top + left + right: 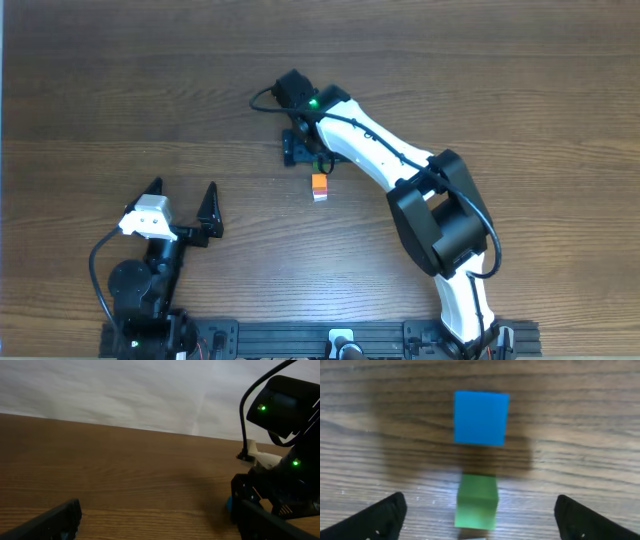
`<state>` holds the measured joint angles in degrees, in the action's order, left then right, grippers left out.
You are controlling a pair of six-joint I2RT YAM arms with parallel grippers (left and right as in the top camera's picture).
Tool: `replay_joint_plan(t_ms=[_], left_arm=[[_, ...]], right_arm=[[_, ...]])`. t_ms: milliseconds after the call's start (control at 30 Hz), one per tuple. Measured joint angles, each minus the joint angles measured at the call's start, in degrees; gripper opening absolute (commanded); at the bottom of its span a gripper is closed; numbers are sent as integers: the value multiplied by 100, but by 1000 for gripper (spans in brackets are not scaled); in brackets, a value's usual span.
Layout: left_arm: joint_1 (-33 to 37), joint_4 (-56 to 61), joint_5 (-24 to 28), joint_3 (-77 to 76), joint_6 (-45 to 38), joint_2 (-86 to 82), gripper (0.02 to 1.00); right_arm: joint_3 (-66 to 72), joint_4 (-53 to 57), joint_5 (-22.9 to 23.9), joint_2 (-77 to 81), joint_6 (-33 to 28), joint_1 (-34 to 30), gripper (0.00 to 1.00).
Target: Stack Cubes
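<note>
Wood table [100, 100] w/ blue cube [481, 417], green cube [476, 501] just beside, orange cube [320, 183] nearby.

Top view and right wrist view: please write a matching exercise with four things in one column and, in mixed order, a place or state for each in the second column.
Things
1 left gripper
2 right gripper
3 orange cube
4 blue cube

Places or states
A under the right gripper, beside the green cube
B open, above two cubes
C open, near its own arm's base, far from the cubes
D uncovered on top of a stack, just outside the right gripper

Pairs: 1-C, 2-B, 3-D, 4-A
</note>
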<state>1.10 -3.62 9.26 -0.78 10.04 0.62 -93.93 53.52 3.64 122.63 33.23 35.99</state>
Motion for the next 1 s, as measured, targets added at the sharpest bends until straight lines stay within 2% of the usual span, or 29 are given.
replay_joint_plan(t_ms=[567,1000], left_arm=[[-2,0,-2,0,0,0,1000],[0,0,0,0,0,0,998]], right_arm=[[13,-133,-33,138,2,-33,879],[20,-129,-92,221,20,-33,741]])
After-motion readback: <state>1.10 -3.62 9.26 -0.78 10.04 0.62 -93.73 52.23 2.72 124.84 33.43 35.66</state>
